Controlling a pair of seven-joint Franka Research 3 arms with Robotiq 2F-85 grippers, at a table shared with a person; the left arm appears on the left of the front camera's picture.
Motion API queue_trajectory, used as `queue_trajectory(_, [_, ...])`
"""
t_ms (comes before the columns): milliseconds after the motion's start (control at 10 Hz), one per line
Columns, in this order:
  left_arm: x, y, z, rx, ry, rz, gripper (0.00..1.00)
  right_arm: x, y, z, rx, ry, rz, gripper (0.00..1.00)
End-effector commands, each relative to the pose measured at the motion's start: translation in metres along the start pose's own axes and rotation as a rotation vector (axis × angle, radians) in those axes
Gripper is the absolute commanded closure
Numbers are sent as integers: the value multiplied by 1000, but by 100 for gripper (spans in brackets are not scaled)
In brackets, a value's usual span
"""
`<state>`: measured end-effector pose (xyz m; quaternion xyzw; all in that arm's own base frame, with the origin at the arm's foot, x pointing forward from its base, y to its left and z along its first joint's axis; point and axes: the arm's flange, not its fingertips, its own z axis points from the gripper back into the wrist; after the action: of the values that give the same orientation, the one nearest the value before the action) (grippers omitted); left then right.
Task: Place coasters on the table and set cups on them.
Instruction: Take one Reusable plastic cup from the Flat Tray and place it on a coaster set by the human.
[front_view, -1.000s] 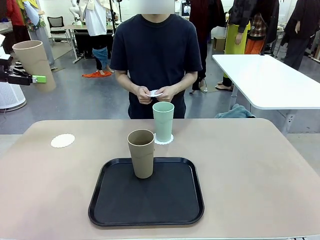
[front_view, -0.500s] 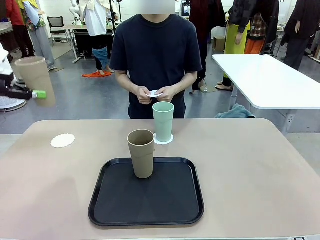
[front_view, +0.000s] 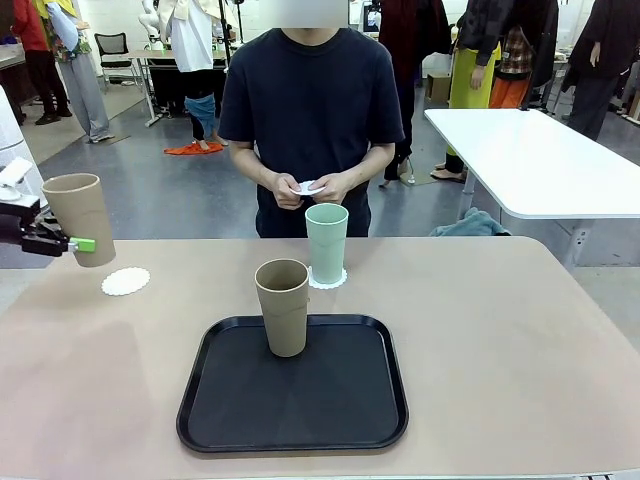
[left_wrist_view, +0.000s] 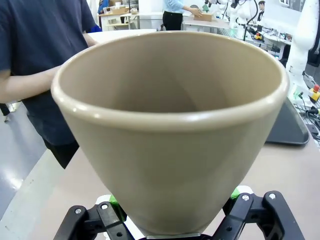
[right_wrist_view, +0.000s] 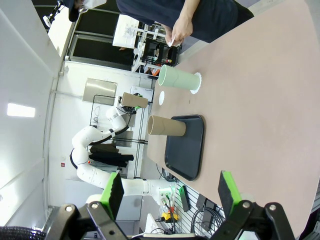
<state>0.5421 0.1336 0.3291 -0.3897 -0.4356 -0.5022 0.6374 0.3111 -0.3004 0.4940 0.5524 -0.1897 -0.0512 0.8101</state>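
At the far left, my left gripper (front_view: 62, 243) holds a tan cup (front_view: 80, 218) upright in the air, just left of and above a white lacy coaster (front_view: 125, 281) on the beige table (front_view: 500, 330). In the left wrist view this cup (left_wrist_view: 170, 125) sits between the green-padded fingers (left_wrist_view: 114, 202). A mint green cup (front_view: 326, 243) stands on a second coaster (front_view: 327, 279). Another tan cup (front_view: 283, 305) stands on the black tray (front_view: 300, 400). The person holds a third coaster (front_view: 308, 187) in both hands. My right gripper (right_wrist_view: 170, 192) hangs open and empty above the table.
The person stands at the far edge behind the mint cup. A white table (front_view: 540, 160) stands at the back right, off the work surface. The right half of the beige table is bare.
My left gripper has come down with the tan cup and moved slightly right, from high up to just above the table beside the left coaster. Nothing else moved.
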Motion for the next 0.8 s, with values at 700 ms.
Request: queue_trajectory(700, [-46, 46, -39, -3, -4, -46, 18, 0, 0, -1, 9, -2, 2, 0])
